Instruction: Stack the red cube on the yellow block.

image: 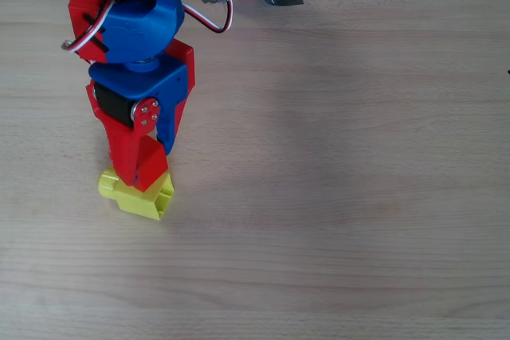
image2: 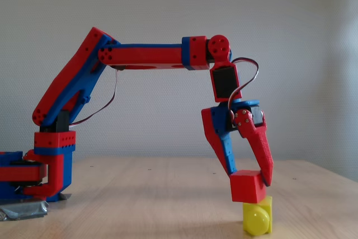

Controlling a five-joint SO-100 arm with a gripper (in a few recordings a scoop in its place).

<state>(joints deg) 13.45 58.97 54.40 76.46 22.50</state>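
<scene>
Now holding the red cube [image2: 248,187] between the fingers of the gripper [image2: 250,178] — jaws closed on its sides, only as wide as the cube. Resting it directly on top of the yellow block [image2: 258,218], touching, but sitting slightly off toward the arm's base in the fixed view. Lying with its long axis slanted under the gripper in the overhead view [image: 137,193], round stub pointing left. Probably needing only a gentle opening — then lifting straight up.
</scene>
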